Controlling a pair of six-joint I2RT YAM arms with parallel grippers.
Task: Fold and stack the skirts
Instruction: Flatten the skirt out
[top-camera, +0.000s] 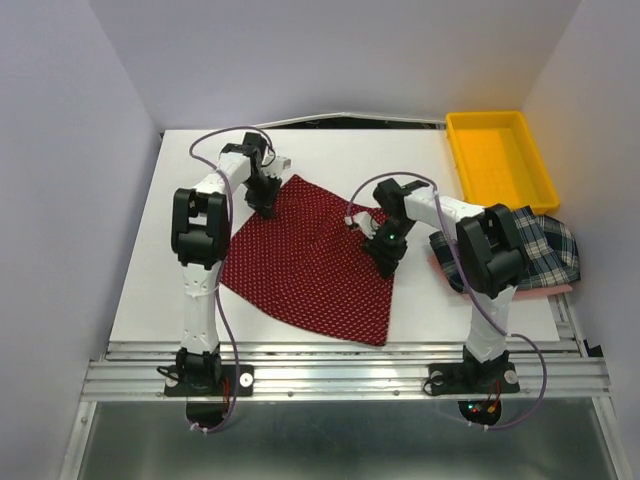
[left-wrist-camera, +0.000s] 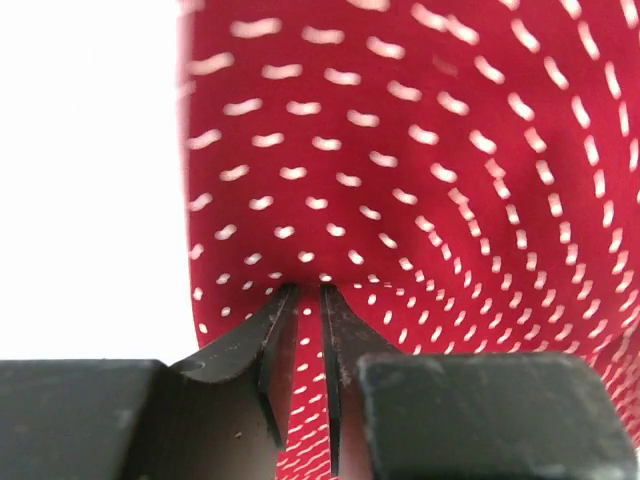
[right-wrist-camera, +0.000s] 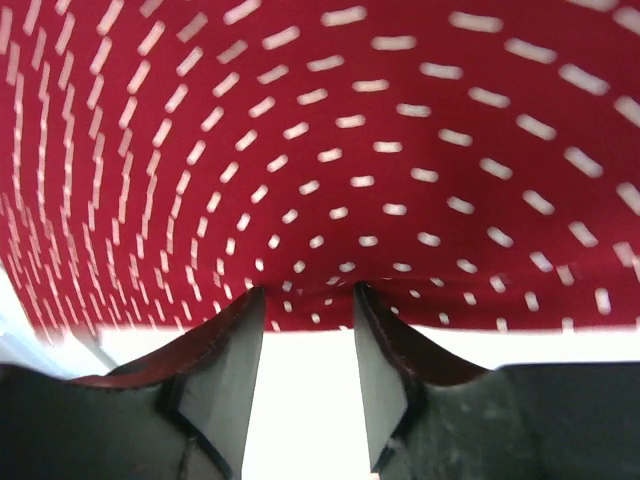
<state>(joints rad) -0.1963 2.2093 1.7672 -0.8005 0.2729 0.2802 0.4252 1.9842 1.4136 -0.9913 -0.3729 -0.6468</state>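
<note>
Close up, black left fingers (left-wrist-camera: 265, 350) stand nearly together over the dark red, white-dotted cloth skirt (top-camera: 310, 265) at its 11 o'clock corner, probably ready to lift it for a fold. Black right fingers (right-wrist-camera: 225, 370) stand apart at its 2 o'clock edge, gripping nothing. Navy plaid cloth skirt (top-camera: 545, 245) waits bunched at 3 o'clock on the white worktop (top-camera: 150, 290).

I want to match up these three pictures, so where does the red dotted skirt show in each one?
Top external: the red skirt lies spread in the middle of the table, between the two arms.
Left wrist: it fills the centre and right, under the slightly open left tool.
Right wrist: it fills the upper part, its edge at the open right tool.
Shared landmark: the white table, bare beside the cloth in every view.
</note>
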